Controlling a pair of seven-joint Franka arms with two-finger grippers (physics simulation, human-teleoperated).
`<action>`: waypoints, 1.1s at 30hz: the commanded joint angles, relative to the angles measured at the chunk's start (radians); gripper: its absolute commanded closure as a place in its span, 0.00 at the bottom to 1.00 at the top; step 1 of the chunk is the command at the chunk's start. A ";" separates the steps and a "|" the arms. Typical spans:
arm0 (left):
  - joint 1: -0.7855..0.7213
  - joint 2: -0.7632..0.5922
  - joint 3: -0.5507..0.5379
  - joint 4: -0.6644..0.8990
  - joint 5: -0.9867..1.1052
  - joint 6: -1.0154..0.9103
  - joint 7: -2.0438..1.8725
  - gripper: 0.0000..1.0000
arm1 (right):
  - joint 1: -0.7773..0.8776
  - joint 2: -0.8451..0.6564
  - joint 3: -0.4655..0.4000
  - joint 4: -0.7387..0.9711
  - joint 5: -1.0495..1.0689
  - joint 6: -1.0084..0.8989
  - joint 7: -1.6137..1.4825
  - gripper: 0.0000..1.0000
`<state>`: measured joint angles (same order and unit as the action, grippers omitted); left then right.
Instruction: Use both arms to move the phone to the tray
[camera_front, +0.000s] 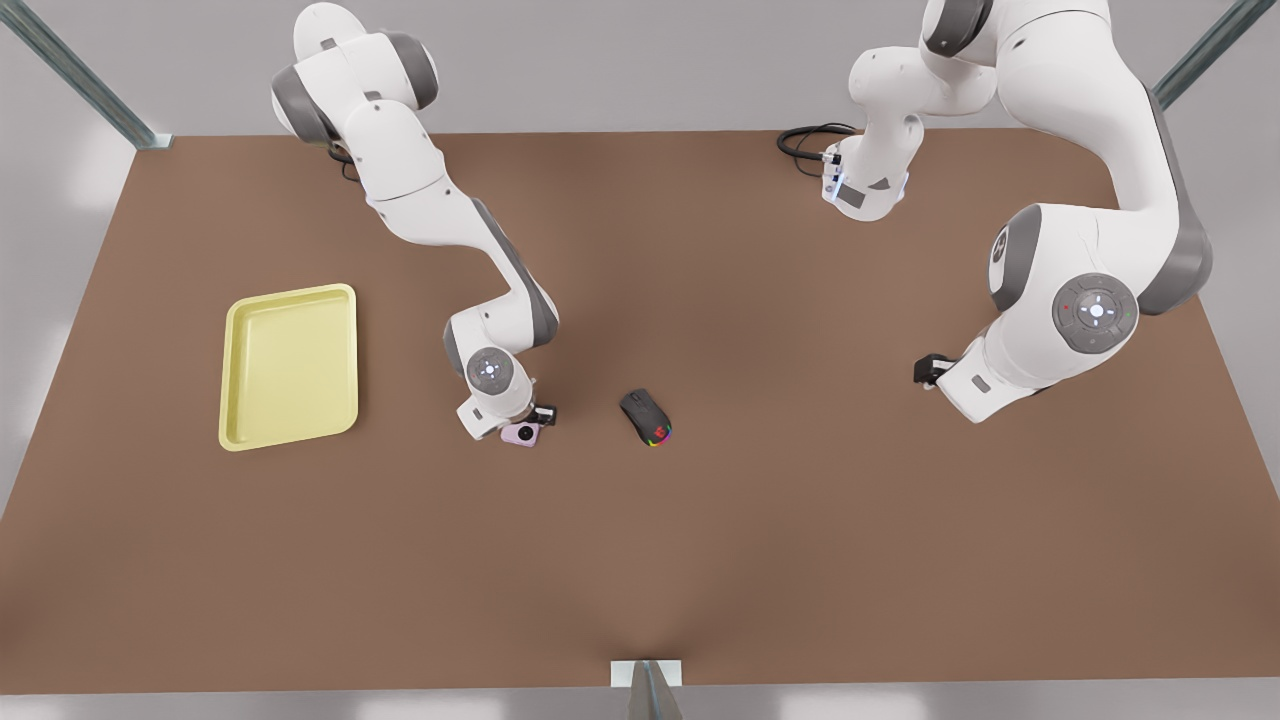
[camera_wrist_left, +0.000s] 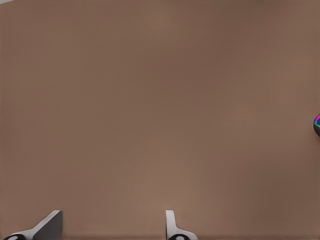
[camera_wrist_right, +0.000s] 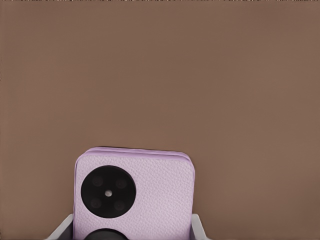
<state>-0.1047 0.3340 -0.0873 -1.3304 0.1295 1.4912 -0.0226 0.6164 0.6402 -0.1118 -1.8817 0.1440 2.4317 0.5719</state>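
The table (camera_front: 640, 560) carries the tray (camera_front: 290, 367) on the front view's left, well apart from the phone (camera_front: 522, 434), so a carry across is judged to be needed. The mouse (camera_front: 646, 416) lies near the phone. The right claw (camera_wrist_right: 134, 231) is set around the phone, one finger at each side, seemingly closed on it, though contact is partly hidden. The left claw (camera_wrist_left: 110, 231) waits over bare table, parted and holding nothing.
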 joint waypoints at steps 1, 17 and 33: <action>0.000 -0.001 0.000 0.000 0.001 0.000 0.006 0.00 | 0.000 -0.002 0.000 0.001 -0.001 -0.002 -0.047 0.23; -0.010 0.002 -0.002 0.002 -0.008 0.000 0.003 0.00 | -0.477 -0.475 -0.011 -0.534 -0.026 -0.022 -0.586 0.23; -0.010 0.002 0.000 0.004 0.004 0.001 0.004 0.00 | -0.409 -0.560 -0.146 -0.301 -0.184 -0.350 -0.618 0.00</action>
<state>-0.1150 0.3373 -0.0875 -1.3274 0.1310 1.4922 -0.0190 0.1436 0.1004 -0.2711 -2.2262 -0.0345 2.3091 0.0454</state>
